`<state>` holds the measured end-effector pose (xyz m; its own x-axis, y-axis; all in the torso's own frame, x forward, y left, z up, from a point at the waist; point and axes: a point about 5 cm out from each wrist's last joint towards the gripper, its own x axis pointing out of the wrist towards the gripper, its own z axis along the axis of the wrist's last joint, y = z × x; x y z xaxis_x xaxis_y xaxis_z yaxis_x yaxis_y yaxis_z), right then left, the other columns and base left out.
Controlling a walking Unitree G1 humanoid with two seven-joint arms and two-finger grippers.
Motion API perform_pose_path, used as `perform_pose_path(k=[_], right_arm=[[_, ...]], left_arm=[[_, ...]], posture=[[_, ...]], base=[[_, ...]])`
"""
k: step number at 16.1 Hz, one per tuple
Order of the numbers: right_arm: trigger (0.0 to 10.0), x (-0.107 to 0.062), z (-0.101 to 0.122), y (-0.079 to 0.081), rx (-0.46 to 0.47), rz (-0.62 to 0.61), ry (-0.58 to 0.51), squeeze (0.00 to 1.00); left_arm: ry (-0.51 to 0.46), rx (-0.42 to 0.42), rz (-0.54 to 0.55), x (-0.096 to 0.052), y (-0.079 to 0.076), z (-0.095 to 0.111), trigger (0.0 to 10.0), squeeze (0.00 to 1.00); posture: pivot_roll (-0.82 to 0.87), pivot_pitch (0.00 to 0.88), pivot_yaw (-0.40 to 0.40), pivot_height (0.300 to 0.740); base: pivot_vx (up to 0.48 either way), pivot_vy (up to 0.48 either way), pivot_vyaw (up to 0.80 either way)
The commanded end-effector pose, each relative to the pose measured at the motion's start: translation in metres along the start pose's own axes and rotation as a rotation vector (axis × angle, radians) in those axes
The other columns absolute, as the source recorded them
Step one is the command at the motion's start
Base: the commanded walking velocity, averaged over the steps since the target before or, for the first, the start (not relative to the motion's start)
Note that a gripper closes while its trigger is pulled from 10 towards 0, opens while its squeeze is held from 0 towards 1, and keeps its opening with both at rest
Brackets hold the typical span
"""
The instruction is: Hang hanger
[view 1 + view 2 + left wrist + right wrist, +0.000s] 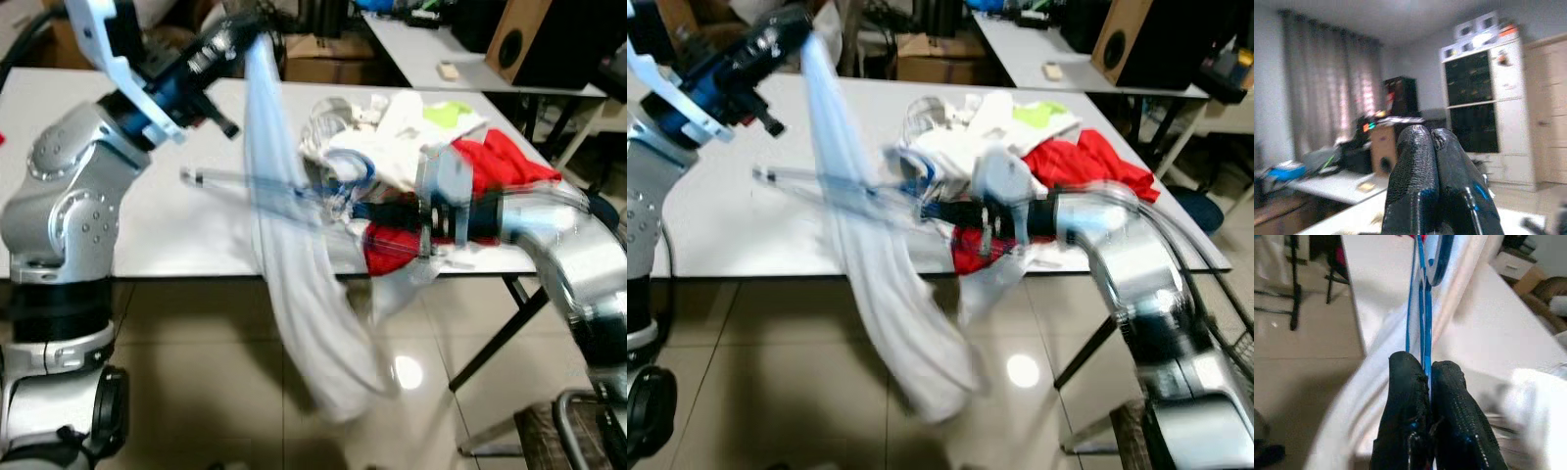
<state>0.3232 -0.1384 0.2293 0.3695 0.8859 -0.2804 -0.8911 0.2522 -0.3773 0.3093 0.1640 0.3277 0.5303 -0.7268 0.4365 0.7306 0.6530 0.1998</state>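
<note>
The hanger [1421,298] looks like clear blue-tinted plastic, thin and glossy. The white garment [304,294] is soft matt cloth, as are the red and white clothes [460,157] heaped on the table [147,215], whose top is smooth and matt white. The right gripper [1430,374] has black fingers with a finely pebbled, rubbery skin. The arms are brushed silver metal. The floor tiles [196,392] are glossy.

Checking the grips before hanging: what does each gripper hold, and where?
Right gripper pinches the blue hanger by its thin frame. Left gripper holds up the white garment by its top.
</note>
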Motion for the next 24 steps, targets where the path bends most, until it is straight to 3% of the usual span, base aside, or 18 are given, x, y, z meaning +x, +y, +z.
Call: perform_pose_path(k=[1, 3, 5, 7, 9, 10, 11, 12, 14, 17, 18, 20, 21, 22, 23, 24], right_arm=[[10.0, -0.005, -0.001, -0.016, -0.043, -0.008, 0.055, 0.00], [10.0, -0.002, 0.014, -0.040, -0.114, -0.012, 0.074, 0.00], [10.0, 0.001, 0.023, -0.053, -0.158, -0.001, 0.096, 0.00], [10.0, 0.007, 0.057, -0.087, -0.318, -0.243, 0.063, 0.00], [10.0, 0.001, 0.094, -0.107, -0.407, -0.493, -0.076, 0.00], [10.0, -0.019, 0.136, -0.121, -0.556, -0.773, -0.233, 0.00], [10.0, -0.033, 0.158, -0.124, -0.674, -0.904, -0.293, 0.00], [10.0, -0.032, 0.161, -0.121, -0.755, -0.894, -0.286, 0.00], [10.0, -0.021, 0.153, -0.116, -0.787, -0.835, -0.273, 0.00], [10.0, 0.020, 0.076, -0.090, -0.656, -0.509, -0.149, 0.00], [10.0, 0.025, 0.058, -0.083, -0.590, -0.432, -0.117, 0.00], [10.0, 0.033, 0.011, -0.058, -0.423, -0.224, -0.046, 0.00], [10.0, 0.031, -0.010, -0.040, -0.339, -0.092, -0.031, 0.00], [10.0, 0.029, -0.015, -0.034, -0.325, -0.053, -0.033, 0.00], [10.0, 0.022, -0.022, -0.024, -0.275, 0.003, -0.046, 0.00], [10.0, 0.017, -0.024, -0.020, -0.250, 0.029, -0.052, 0.00]], left_arm=[[-0.045, 0.003, -0.063, 0.007, -0.008, 0.011, 10.0, 0.00], [-0.111, -0.018, -0.060, 0.005, -0.006, 0.025, 10.0, 0.00], [-0.158, -0.033, -0.061, 0.004, -0.004, 0.035, 10.0, 0.00], [-0.254, -0.030, -0.027, 0.002, 0.002, 0.054, 10.0, 0.00], [-0.281, -0.019, 0.004, 0.002, 0.006, 0.062, 10.0, 0.00], [-0.301, -0.029, 0.027, 0.001, 0.010, 0.067, 10.0, 0.00], [-0.291, -0.037, 0.034, -0.001, 0.011, 0.067, 10.0, 0.00], [-0.266, -0.041, 0.034, -0.002, 0.011, 0.061, 10.0, 0.00], [-0.237, -0.062, 0.043, -0.002, 0.011, 0.052, 10.0, 0.00], [-0.115, -0.074, 0.100, 0.002, 0.006, 0.023, 10.0, 0.00], [-0.083, -0.072, 0.117, 0.001, 0.005, 0.015, 10.0, 0.00], [0.087, -0.079, 0.214, -0.001, 0.006, -0.019, 10.0, 0.00], [0.275, -0.004, 0.308, -0.007, 0.010, -0.050, 10.0, 0.00], [0.348, 0.038, 0.350, -0.010, 0.012, -0.061, 10.0, 0.00], [0.490, 0.147, 0.440, -0.019, 0.019, -0.082, 10.0, 0.00], [0.556, 0.216, 0.466, -0.025, 0.021, -0.093, 10.0, 0.00]], posture=[[-0.13, 0.000, -0.060, 0.740], [-0.13, 0.000, -0.061, 0.740], [-0.13, 0.000, -0.059, 0.740], [-0.12, 0.000, -0.067, 0.740], [-0.11, 0.000, -0.076, 0.740], [-0.11, 0.000, -0.077, 0.740], [-0.11, 0.000, -0.077, 0.740], [-0.11, 0.000, -0.076, 0.740], [-0.11, 0.000, -0.071, 0.740], [-0.11, 0.000, -0.065, 0.740], [-0.11, 0.000, -0.062, 0.740], [-0.12, 0.000, -0.053, 0.740], [-0.12, 0.000, -0.052, 0.740], [-0.12, 0.000, -0.052, 0.740], [-0.12, 0.000, -0.051, 0.740], [-0.12, 0.000, -0.051, 0.740]], base=[[0.352, 0.000, 0.00], [0.351, 0.000, 0.00], [0.352, 0.000, 0.00], [0.352, 0.000, 0.00], [0.369, 0.000, 0.00], [0.368, 0.000, 0.00], [0.371, 0.000, 0.00], [0.371, 0.000, 0.00], [0.364, 0.000, 0.00], [0.226, 0.000, 0.00], [0.000, 0.000, 0.00], [0.000, 0.000, 0.00], [0.000, 0.000, 0.00], [0.000, 0.000, 0.00], [0.000, 0.000, 0.00], [0.000, 0.000, 0.00]])
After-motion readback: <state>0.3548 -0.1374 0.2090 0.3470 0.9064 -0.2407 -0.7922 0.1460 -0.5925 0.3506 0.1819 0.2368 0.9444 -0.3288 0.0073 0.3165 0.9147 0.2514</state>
